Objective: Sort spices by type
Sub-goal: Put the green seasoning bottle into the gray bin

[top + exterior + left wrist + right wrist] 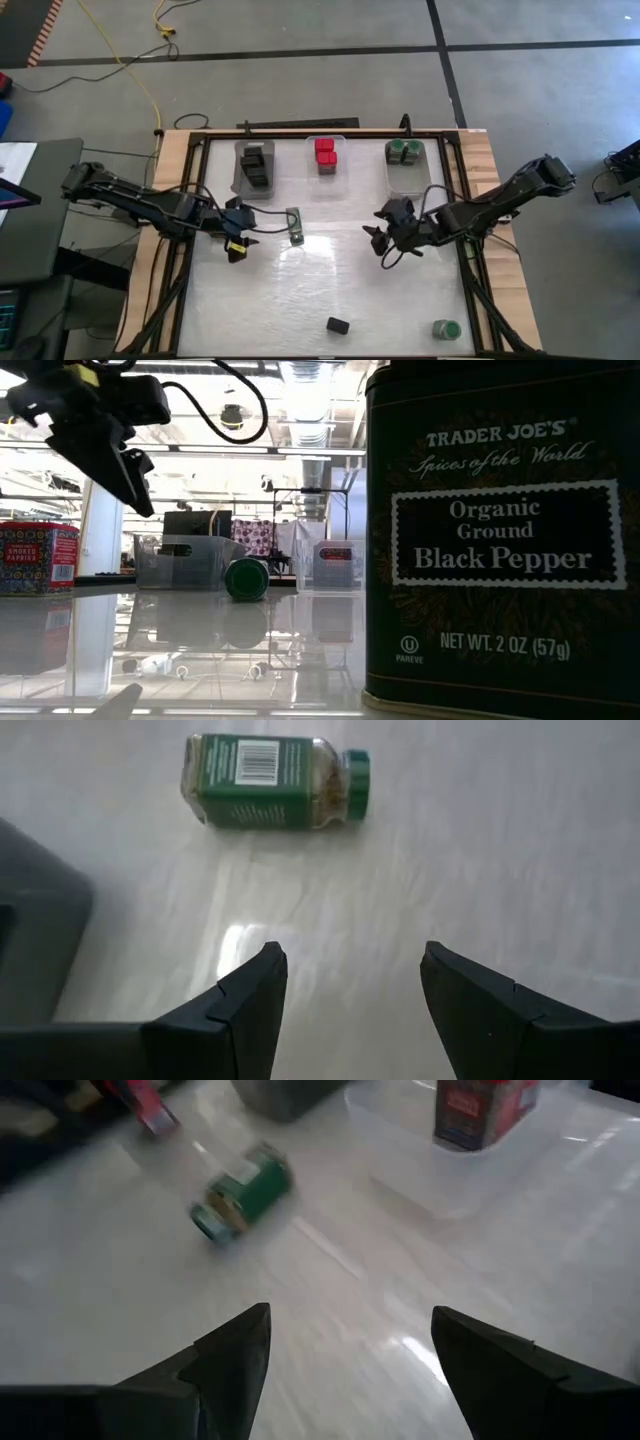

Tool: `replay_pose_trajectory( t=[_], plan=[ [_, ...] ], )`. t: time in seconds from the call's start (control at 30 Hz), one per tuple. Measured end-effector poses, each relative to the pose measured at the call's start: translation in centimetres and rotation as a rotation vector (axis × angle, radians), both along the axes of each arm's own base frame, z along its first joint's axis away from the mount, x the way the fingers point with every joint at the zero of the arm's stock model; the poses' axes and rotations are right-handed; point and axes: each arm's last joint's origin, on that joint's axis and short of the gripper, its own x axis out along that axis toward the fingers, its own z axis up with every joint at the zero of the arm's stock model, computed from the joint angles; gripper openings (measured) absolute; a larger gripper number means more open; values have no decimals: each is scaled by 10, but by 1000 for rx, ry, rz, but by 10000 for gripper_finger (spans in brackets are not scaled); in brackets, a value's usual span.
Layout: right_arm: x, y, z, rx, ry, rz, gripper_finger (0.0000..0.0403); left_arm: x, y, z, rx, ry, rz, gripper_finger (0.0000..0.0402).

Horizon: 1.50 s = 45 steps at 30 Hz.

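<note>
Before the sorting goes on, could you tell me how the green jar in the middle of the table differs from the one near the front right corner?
The middle jar lies on its side; the corner jar stands upright, showing its lid. The middle one lies between both grippers, the corner one far from them. Both are outside the bins.

You see a green-labelled glass jar [272,780] with a white barcode patch, a black pepper tin [505,530] lettered in white, and red boxes [325,151].

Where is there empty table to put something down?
The widest bare patch is the white middle of the table, between the lying green-lidded jar, the black box and the upright green jar. The far edge is crowded: three bins hold sorted spices. The left gripper and right gripper hover open at either side.
</note>
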Motion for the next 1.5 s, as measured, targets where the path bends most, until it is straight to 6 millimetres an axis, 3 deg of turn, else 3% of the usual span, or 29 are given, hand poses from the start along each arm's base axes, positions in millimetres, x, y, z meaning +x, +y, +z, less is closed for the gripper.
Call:
replay_pose_trajectory(
  t=[0.27, 0.47, 0.83, 1.5],
  plan=[
    [25, 13, 2, 41, 378, -79, 305, 8, -14, -4, -4, -162, -170, 222],
    [16, 30, 4, 87, 505, -116, 305, 4, -19, -30, -53, -229, -256, 222],
    [7, 56, 4, 128, 464, -71, 305, 6, -26, -25, -39, -302, -298, 222],
    [7, 53, 4, 127, 468, -85, 305, 7, -28, -26, -33, -305, -287, 222]
  ],
)
